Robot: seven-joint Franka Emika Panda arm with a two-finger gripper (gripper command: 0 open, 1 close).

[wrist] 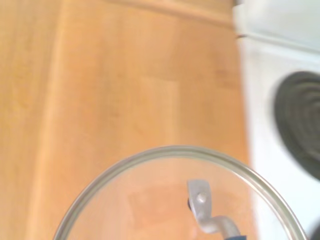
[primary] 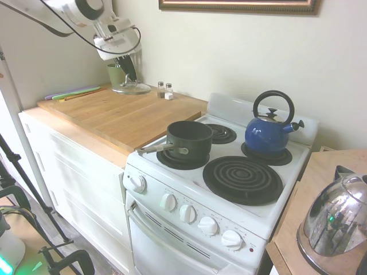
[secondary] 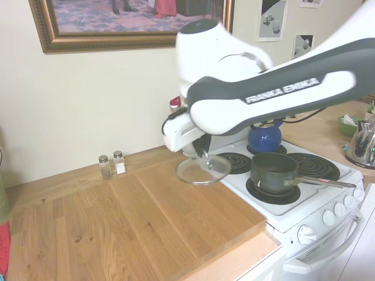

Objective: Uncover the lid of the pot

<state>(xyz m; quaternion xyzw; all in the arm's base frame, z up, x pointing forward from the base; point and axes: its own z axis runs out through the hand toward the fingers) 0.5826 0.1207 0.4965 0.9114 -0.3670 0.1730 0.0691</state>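
Glass lid [secondary: 203, 170] held aloft by its silver metal handle in the gripper [secondary: 203, 157], clear of any surface, above the wooden countertop [secondary: 146, 222] near its border with the white stove [primary: 275, 200]. Fingers clenched on the handle, judged from the second exterior view; the contact itself partly hidden under the wrist housing. Lid slightly tilted, metal rim visible all round. Seen through the glass in the wrist view: bare wood beneath most of the lid, a coil burner [wrist: 300, 125] off to one side.

Dark saucepan [primary: 188, 140] open and uncovered on the front-left burner, long handle [primary: 155, 149] pointing toward about 8 o'clock in the first exterior view. In the same view, lid at about 10 o'clock from the saucepan and well apart from it. Blue kettle [primary: 269, 132] on the rear-right burner, at about 2 o'clock from the saucepan. Salt and pepper shakers [secondary: 112, 164] against the wall, at about 9 o'clock from the lid in the second exterior view.

Step in hand, as judged: setting the lid down on the countertop. Best done by lowering straight over bare wood, well off the stove edge and away from the shakers; levelling the rim before contact so that it lands flat rather than on one edge; releasing only once the rim rests fully on the wood; rising vertically to avoid dragging the handle.
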